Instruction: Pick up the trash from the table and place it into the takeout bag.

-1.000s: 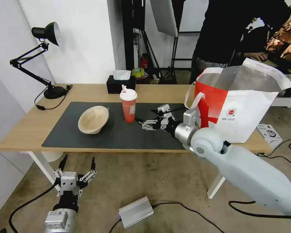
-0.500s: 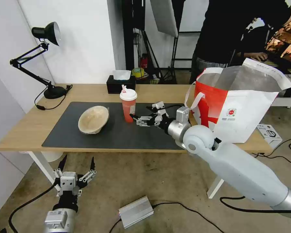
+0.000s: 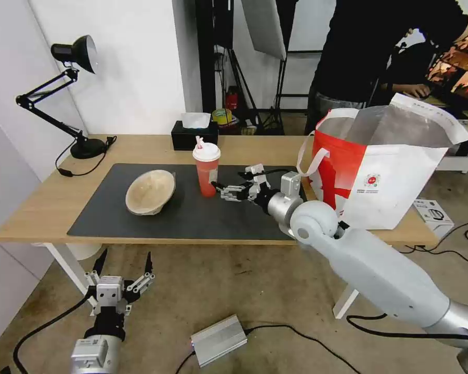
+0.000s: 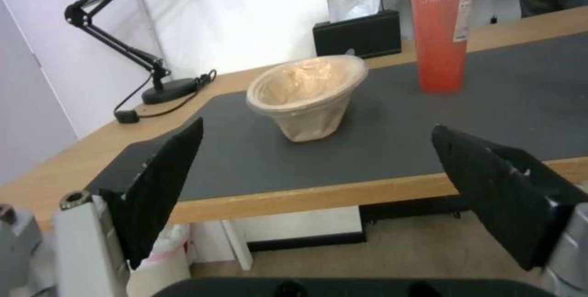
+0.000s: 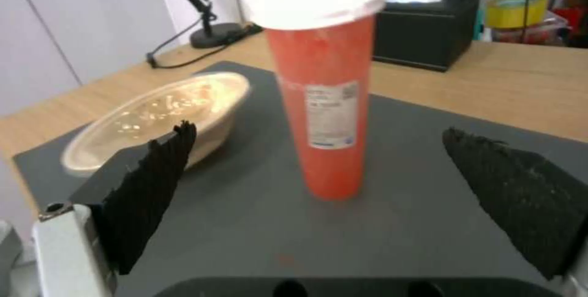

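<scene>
Right gripper (image 3: 229, 188) advanced, red cup (image 5: 323, 104) ahead of spread fingers (image 5: 150, 182)

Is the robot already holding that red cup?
No, the right gripper is open, its fingers standing apart short of the red cup, which stands on the mat.

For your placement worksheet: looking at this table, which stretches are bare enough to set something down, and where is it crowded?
Free: the mat in front of the pulp bowl and red cup, and the bare wood between the lamp base and tissue box. Crowded: between the cup and takeout bag, where the open right gripper reaches.
</scene>
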Available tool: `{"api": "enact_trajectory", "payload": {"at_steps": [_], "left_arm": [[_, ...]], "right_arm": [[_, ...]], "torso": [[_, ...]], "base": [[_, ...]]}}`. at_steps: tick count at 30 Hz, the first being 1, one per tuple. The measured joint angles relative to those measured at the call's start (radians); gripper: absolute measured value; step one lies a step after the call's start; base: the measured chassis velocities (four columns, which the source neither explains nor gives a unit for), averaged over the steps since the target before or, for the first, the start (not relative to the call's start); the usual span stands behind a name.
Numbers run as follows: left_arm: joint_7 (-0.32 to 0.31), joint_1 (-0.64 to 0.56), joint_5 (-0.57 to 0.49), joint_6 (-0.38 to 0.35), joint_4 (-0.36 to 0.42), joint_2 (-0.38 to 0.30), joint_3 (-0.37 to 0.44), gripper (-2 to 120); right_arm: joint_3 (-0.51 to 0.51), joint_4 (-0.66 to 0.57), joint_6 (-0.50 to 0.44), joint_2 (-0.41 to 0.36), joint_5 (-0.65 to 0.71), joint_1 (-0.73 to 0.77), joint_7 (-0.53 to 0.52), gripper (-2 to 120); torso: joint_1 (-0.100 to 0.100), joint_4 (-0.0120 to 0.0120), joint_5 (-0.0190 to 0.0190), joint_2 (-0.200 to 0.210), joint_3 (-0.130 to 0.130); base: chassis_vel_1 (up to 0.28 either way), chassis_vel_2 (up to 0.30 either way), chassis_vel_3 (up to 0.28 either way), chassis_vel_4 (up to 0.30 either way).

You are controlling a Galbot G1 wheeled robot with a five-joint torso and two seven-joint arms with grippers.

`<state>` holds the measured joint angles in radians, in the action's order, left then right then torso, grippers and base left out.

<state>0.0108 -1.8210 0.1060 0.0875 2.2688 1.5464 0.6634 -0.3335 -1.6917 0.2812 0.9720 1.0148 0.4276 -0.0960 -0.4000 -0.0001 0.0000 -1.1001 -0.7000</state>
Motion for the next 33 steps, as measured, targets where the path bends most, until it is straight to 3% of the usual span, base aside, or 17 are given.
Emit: {"api": "enact_trajectory", "payload": {"at_steps": [13, 33], "left_arm": [[0.000, 0.008, -0.002, 0.001, -0.017, -0.002, 0.001, 100], [0.000, 0.017, -0.011, 0.004, -0.035, -0.002, 0.000, 100]], "right_arm": [[0.000, 0.125, -0.034, 0.062, -0.019, -0.026, 0.024, 100], [-0.026, 0.204, -0.074, 0.113, -0.068, -0.051, 0.055, 100]], "torso": [[0.000, 0.0001, 0.0000, 0.000, 0.000], [0.000, 0.0001, 0.0000, 0.000, 0.000]], "base": [[0.000, 0.000, 0.000, 0.000], [0.000, 0.000, 0.000, 0.000]]}}
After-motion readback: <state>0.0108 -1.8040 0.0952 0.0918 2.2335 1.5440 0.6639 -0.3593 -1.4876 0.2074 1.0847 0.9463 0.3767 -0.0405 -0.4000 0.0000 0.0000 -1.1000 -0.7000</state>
